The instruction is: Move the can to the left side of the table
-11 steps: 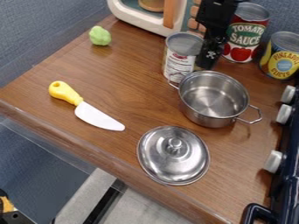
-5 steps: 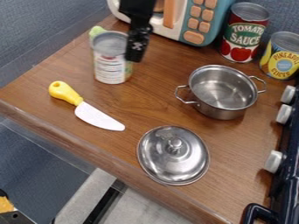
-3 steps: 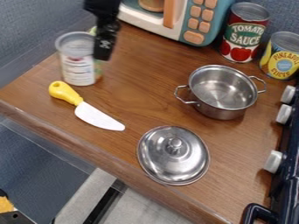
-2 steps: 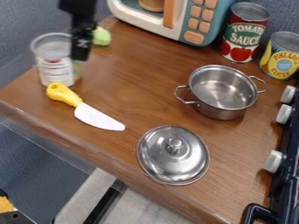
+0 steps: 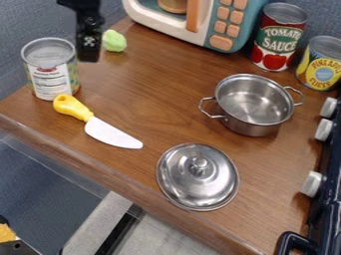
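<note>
The gripper [image 5: 88, 54] hangs at the upper left, right beside the upper right edge of a silver-topped can with a white and green label [image 5: 50, 74]. That can stands upright near the left corner of the wooden table [image 5: 150, 112]. Whether gripper and can touch, I cannot tell. The yellow handle of a toy knife [image 5: 113, 133] overlaps the can's lower right edge in the view.
A green toy vegetable [image 5: 114, 41] lies behind and right of the gripper. The toy microwave [image 5: 228, 25], tomato can [image 5: 278, 42] and pineapple can [image 5: 321, 64] line the back. Right of centre are a steel pot [image 5: 250, 124] and its lid [image 5: 198, 184].
The can and the gripper have moved left together from beside the pot to the table's left corner. The pot has shifted slightly right. The green vegetable, briefly covered, is in view again.
</note>
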Action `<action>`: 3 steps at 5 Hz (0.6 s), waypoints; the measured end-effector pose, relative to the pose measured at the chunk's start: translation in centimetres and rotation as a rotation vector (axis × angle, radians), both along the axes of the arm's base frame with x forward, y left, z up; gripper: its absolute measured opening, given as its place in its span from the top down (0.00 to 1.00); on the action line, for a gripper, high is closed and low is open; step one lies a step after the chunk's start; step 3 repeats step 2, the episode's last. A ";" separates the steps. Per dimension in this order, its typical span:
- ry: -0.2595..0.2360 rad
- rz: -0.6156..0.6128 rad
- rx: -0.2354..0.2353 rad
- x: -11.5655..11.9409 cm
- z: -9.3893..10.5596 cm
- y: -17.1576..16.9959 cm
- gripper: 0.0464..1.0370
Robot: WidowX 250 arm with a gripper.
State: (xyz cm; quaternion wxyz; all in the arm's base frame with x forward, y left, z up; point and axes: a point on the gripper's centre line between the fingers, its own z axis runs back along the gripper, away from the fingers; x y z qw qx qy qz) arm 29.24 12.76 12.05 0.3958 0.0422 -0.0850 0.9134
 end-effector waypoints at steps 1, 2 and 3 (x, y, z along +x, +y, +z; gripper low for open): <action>-0.070 -0.065 -0.012 1.3 1.5 -1.5 0.04; -0.086 -0.072 -0.009 1.4 2.1 -1.7 0.04; -0.086 -0.072 -0.009 1.4 2.1 -1.7 0.04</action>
